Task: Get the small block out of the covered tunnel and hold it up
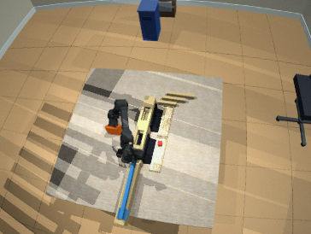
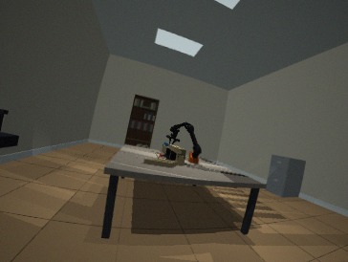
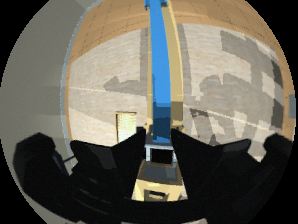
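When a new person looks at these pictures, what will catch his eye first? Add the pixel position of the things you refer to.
Probably the long bright blue bar (image 1: 126,188) (image 3: 161,60), lying along a pale wooden rail at the near end of the wooden tunnel (image 1: 143,125). Next comes the small red block (image 1: 160,143), on a pale board beside the tunnel, and the orange base (image 1: 114,130) (image 2: 193,158) of the black arm.

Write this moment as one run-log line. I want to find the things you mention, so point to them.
gripper (image 1: 127,156) (image 2: 173,140) (image 3: 158,131): partly open | blue bar (image 1: 126,188) (image 2: 165,143) (image 3: 161,75): in wooden channel (image 1: 120,222) (image 3: 176,65) | red block (image 1: 160,143) (image 2: 162,155): on pale board (image 1: 156,164) (image 2: 152,162) (image 3: 127,124)

A tall blue box-shaped cabinet (image 1: 149,22) (image 2: 285,175), a dark brown upright bookcase (image 2: 142,120) with books, and a black chair (image 1: 302,99) (image 2: 9,140) stand around the room
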You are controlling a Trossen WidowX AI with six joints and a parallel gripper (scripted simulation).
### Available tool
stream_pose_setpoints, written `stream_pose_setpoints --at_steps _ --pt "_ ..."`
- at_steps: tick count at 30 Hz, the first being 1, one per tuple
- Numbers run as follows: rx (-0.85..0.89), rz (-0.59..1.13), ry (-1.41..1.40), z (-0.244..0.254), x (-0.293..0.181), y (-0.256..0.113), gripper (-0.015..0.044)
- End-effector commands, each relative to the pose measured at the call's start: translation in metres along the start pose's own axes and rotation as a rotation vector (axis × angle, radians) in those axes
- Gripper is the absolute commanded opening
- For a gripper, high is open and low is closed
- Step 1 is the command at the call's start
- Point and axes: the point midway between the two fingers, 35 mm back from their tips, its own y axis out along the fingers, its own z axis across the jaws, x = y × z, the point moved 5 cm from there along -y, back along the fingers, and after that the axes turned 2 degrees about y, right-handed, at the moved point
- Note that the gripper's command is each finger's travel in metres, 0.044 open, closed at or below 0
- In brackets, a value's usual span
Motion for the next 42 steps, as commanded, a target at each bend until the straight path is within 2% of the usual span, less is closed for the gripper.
stream_pose_setpoints --at_steps 1,8,9,14,18,35,42 --pt "0.001 -0.002 -0.001 0.002 0.002 -0.006 0.0263" --pt "0.003 -0.003 0.002 0.007 0.007 -0.035 0.044" --pt "0.003 -0.003 0.002 0.007 0.007 -0.037 0.044" --pt "0.004 -0.002 0.002 0.001 -0.004 -0.003 0.044" --pt "0.004 -0.002 0.002 0.001 -0.005 -0.002 0.044" --pt "-0.006 0.003 -0.001 0.001 -0.003 -0.003 0.0" --pt "-0.006 0.003 -0.001 0.001 -0.003 -0.003 0.0"
